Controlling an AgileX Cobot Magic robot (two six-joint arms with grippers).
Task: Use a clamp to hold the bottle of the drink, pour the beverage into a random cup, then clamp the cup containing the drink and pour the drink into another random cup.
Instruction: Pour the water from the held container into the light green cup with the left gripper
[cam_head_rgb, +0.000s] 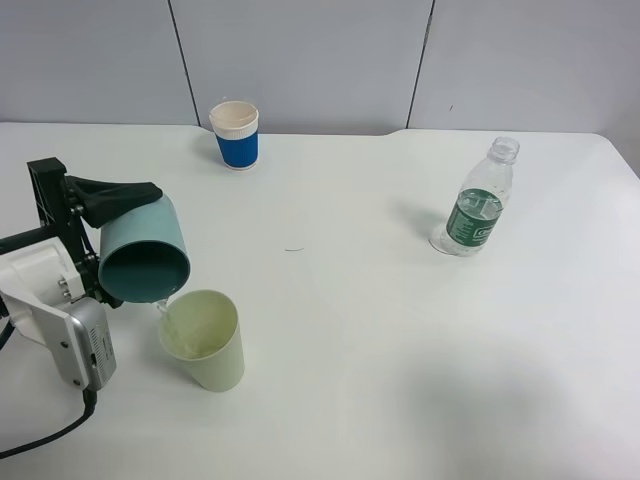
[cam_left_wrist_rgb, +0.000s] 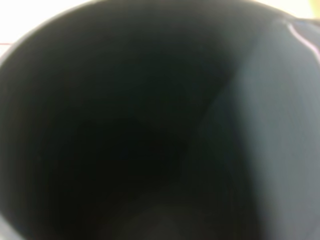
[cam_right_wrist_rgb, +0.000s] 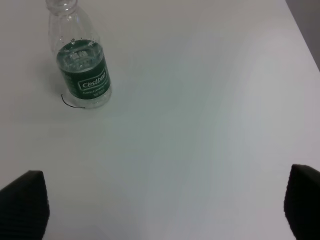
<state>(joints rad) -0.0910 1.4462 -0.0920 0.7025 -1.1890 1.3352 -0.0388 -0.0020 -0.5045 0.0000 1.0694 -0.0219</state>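
From the high camera, the left hand (cam_head_rgb: 112, 215) sits at the left edge of the white bench (cam_head_rgb: 380, 330), pinching the teal tumbler (cam_head_rgb: 143, 255) by its upper wall, with a dark finger (cam_head_rgb: 118, 195) lying over the top of the cup. The tumbler is tipped far over, nearly on its side, its dark green mouth facing the camera and down, its lower lip just above the rim of the pale yellow-green tumbler (cam_head_rgb: 205, 340), which stands upright on the bench directly below and in front of it. A thin clear stream of beverage (cam_head_rgb: 166, 305) shows at the teal lip, falling inside the pale cup, and a little liquid seems to lie in that cup's bottom. A blue-sleeved white cup (cam_head_rgb: 236, 135) stands upright near the back of the bench, well apart from the pouring. The bottle (cam_head_rgb: 476, 205) stands upright far to the right, uncapped, with its green label band facing forward; nothing touches it. The right hand does not show in this view. The left wrist camera is filled almost wholly by the dark, blurred wall of the teal tumbler (cam_left_wrist_rgb: 150, 140), held close against the lens; only a sliver of pale background shows at one edge. The right wrist camera looks down on the bench (cam_right_wrist_rgb: 200, 125) with the bottle (cam_right_wrist_rgb: 82, 75) standing apart from the arm, and the right hand (cam_right_wrist_rgb: 165, 207) is spread wide, its two dark fingertips (cam_right_wrist_rgb: 22, 202) showing at opposite corners with nothing between them.
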